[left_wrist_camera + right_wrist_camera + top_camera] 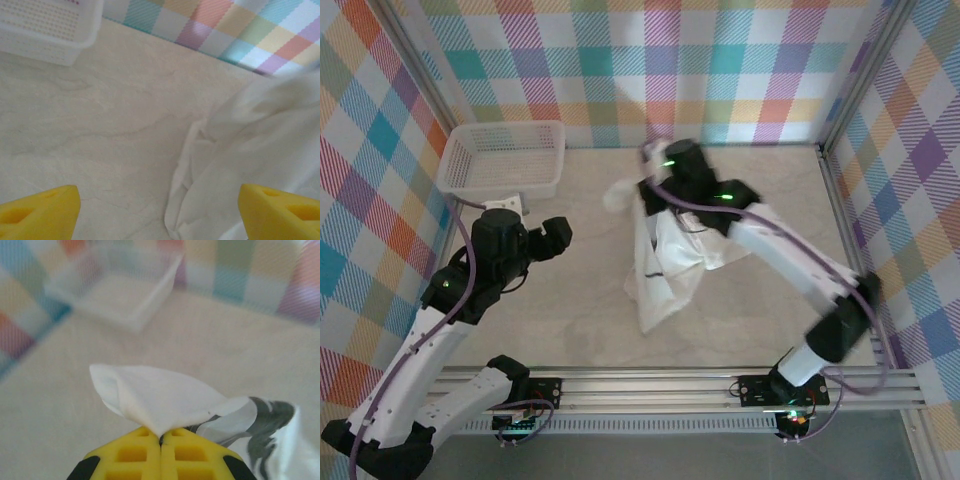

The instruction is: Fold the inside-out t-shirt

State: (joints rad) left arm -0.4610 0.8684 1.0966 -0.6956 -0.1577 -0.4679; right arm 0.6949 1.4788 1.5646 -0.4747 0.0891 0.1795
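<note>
The inside-out t-shirt [665, 262] is white and hangs in a crumpled drape at mid-table, its lower end touching the tabletop. My right gripper [638, 190] holds its upper part lifted. In the right wrist view the yellow fingertips [145, 452] of my right gripper [161, 434] are pressed together on a fold of the shirt [160, 395], and black print [267, 420] shows through at the right. My left gripper [560, 235] hovers left of the shirt. In the left wrist view it [160, 215] stands open with nothing between its fingers [42, 212]; the shirt's edge [250, 165] lies ahead to the right.
A white mesh basket [502, 157] sits at the back left corner, also seen as the basket [45, 30] and the blurred basket [125, 290]. Plaid walls [670, 60] enclose the table on three sides. A metal rail [650, 385] runs along the near edge.
</note>
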